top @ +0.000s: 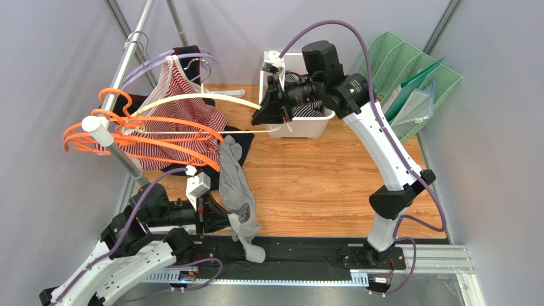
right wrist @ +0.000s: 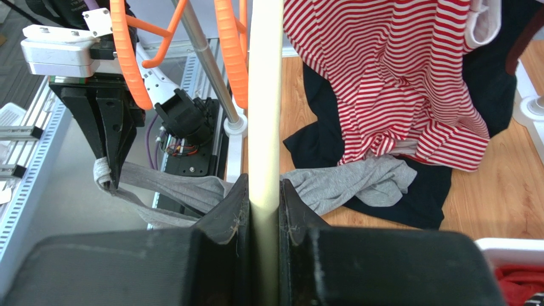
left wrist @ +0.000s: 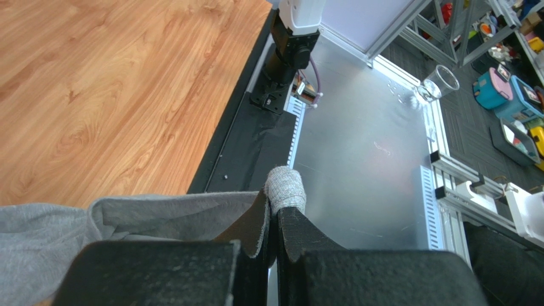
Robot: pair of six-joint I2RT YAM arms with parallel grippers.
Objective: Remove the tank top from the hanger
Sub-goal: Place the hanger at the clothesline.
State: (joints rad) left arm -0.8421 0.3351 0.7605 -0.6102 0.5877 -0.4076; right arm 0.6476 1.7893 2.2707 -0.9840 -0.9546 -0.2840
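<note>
Grey tank top (top: 237, 185) lay draped over wooden table (top: 319, 178), near edge | left gripper (left wrist: 273, 215) clamped its fabric | right gripper (right wrist: 264, 199) pinched cream hanger (right wrist: 265, 95) | red-striped shirt (right wrist: 383, 76) hung beside.

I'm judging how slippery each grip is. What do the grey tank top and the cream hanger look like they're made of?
Tank top: soft knit, probably cotton jersey, matte. It hangs limp and bunches into folds.
Hanger: seems to be smooth plastic, slightly glossy. It is an even cream rod with no grain, though coated metal can't be ruled out.
</note>
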